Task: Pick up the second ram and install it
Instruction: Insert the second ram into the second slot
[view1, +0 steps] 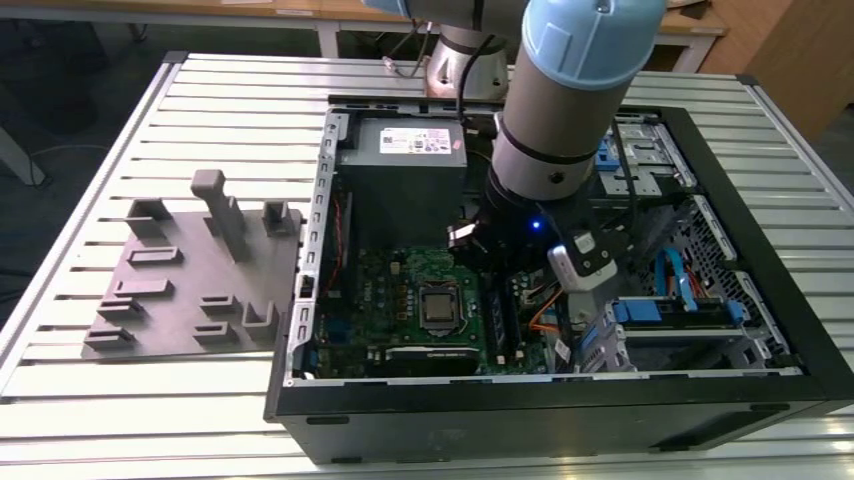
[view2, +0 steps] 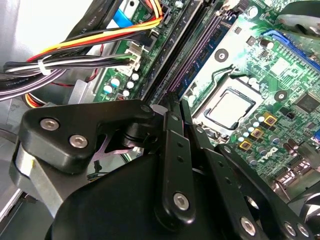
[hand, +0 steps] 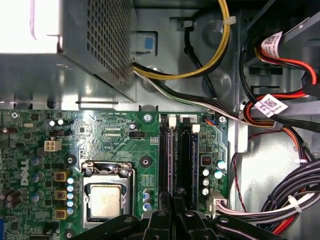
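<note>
The second ram (view2: 200, 55) is a thin dark stick seen edge-on, lying along a memory slot of the green motherboard (hand: 110, 135). In the first wrist view the second ram (hand: 172, 160) runs straight out from the fingertips. My gripper (view2: 178, 102) is shut on the second ram, its black fingers pressed close on either side; the part under them is hidden. Both wrist views place the gripper (hand: 174, 200) low over the slots, beside the processor socket (hand: 106, 200). Seen from outside, the gripper (view1: 498, 300) reaches down inside the open computer case (view1: 534, 400).
The grey power supply (view1: 400, 180) sits at the case's far end. Black, yellow and red cable bundles (hand: 280, 200) crowd the slots' far side. Blue drive brackets (view1: 674, 305) sit toward the exterior view's right. A grey tray with upright pegs (view1: 174, 300) lies on the slatted table outside.
</note>
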